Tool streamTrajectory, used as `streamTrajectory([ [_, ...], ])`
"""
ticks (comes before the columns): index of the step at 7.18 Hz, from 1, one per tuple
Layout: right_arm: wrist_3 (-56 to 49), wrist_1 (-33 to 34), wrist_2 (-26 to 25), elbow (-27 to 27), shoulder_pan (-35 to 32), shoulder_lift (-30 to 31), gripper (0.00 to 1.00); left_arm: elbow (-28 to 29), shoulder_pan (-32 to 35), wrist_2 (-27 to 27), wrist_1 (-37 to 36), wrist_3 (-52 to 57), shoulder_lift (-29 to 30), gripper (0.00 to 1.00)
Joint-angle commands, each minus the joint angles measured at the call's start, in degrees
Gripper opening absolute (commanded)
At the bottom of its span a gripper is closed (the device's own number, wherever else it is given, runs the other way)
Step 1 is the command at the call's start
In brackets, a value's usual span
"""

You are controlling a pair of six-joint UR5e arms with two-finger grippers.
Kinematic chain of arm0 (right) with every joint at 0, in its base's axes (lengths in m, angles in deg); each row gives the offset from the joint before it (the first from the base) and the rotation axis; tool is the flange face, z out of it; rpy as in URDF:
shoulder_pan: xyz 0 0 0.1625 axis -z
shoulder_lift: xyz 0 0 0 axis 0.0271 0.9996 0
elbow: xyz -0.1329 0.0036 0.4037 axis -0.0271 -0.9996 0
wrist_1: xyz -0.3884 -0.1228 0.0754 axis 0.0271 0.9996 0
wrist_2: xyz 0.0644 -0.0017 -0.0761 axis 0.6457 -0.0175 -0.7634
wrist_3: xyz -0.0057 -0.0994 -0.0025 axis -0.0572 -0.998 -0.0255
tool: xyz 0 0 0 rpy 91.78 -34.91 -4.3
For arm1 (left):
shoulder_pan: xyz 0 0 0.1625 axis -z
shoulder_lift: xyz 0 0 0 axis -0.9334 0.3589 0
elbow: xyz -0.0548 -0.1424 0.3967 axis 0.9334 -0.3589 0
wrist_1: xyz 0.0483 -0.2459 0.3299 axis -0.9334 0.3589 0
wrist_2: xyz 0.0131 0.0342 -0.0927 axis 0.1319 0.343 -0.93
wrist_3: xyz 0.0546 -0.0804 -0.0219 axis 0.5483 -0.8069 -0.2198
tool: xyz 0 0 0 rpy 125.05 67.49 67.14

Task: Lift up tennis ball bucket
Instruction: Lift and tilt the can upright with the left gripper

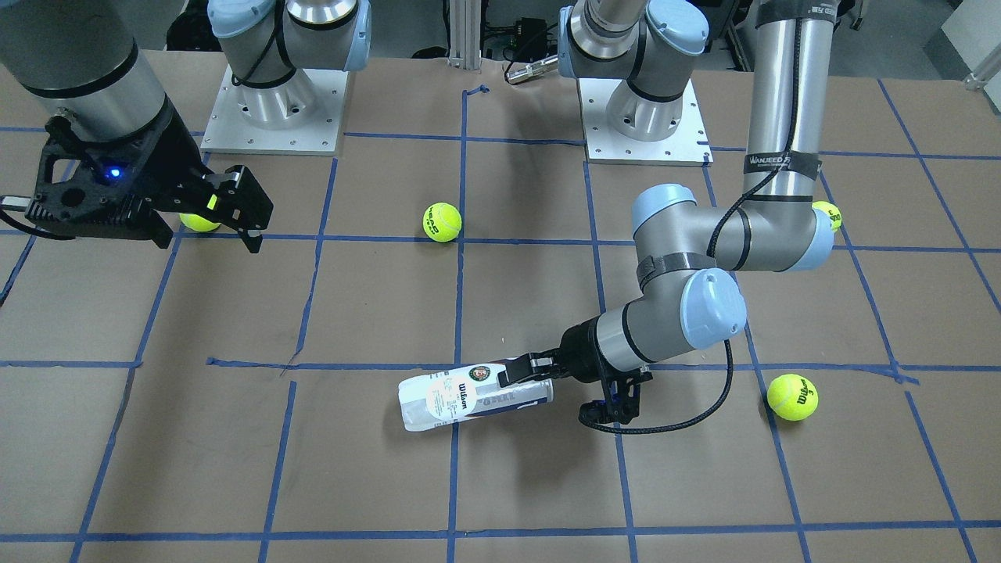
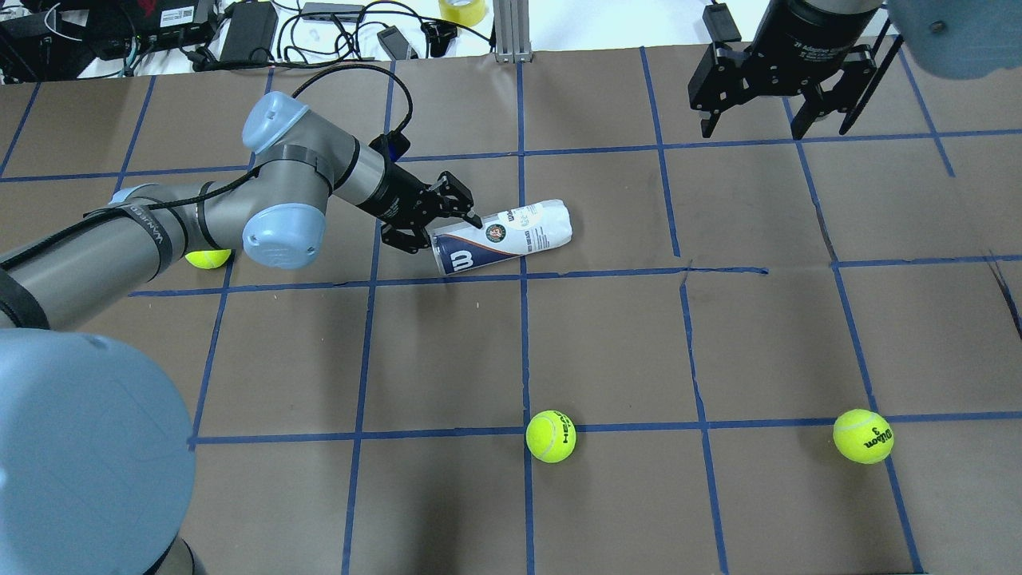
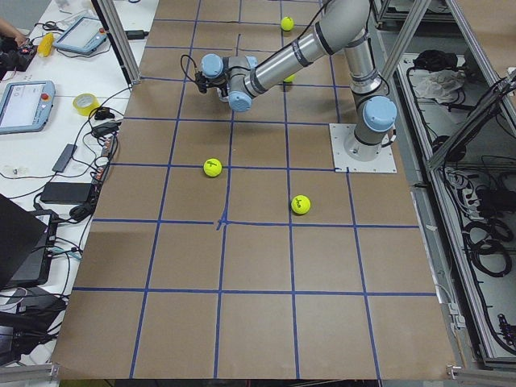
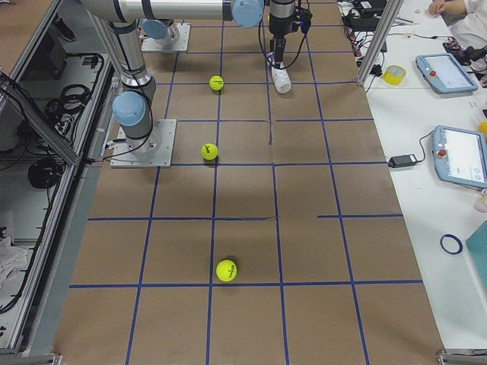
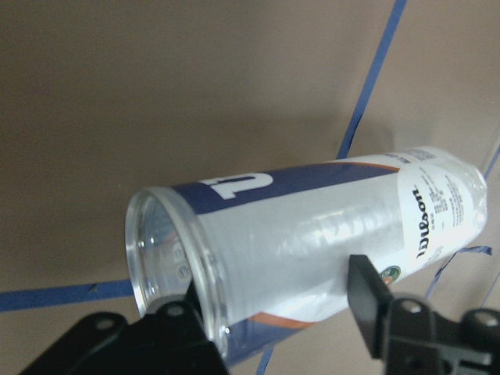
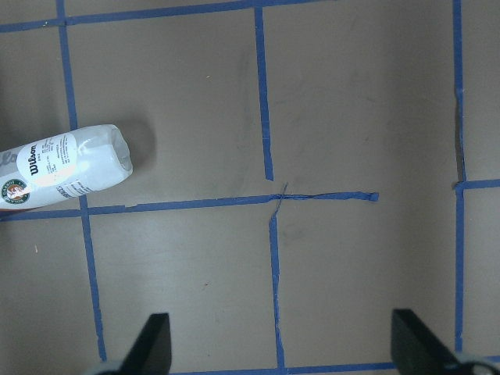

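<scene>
Tennis balls (image 2: 551, 436) (four); taped table (image 2: 607, 343)

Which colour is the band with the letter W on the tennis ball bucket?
Navy blue, on the tennis ball bucket; the overhead view shows it best.

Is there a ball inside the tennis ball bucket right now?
No: the left wrist view looks into the open mouth of the tennis ball bucket and its clear wall shows nothing inside.

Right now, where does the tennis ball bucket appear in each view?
Front-facing: bucket lower centre.
Overhead: upper centre.
Exterior left: hidden behind the arm.
Exterior right: top centre.
Left wrist: fills centre.
Right wrist: left edge.
Shared landmark: left end effector at its open end.
</scene>
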Motion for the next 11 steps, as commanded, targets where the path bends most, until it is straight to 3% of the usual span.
streamTrajectory([
  [1,0.0,0.2,0.1,0.0,-0.1,0.0,1.0,5.0,0.1,0.5,1.9,-8.0,-0.9,0.0],
  [2,0.0,0.6,0.1,0.1,-0.1,0.0,1.0,9.3,0.2,6.7,6.0,-8.3,-1.2,0.0],
  [3,-0.1,0.7,0.1,0.1,0.0,0.0,1.0,14.6,0.2,8.8,13.9,-8.6,-2.4,0.0],
  [5,0.0,0.8,0.1,0.1,0.1,-0.1,1.0,26.1,0.2,18.1,26.5,-8.9,-3.7,0.0],
  [8,0.0,0.9,0.2,0.1,0.1,-0.1,1.0,30.9,2.1,34.0,26.4,-2.2,-3.7,0.0],
  [9,0.0,0.9,0.3,0.1,0.1,0.0,1.0,30.2,4.6,38.8,20.9,1.4,-3.0,0.0],
  [11,0.0,0.9,0.3,0.1,0.2,-0.1,1.0,25.9,7.9,39.2,13.2,0.9,-2.2,0.0],
])
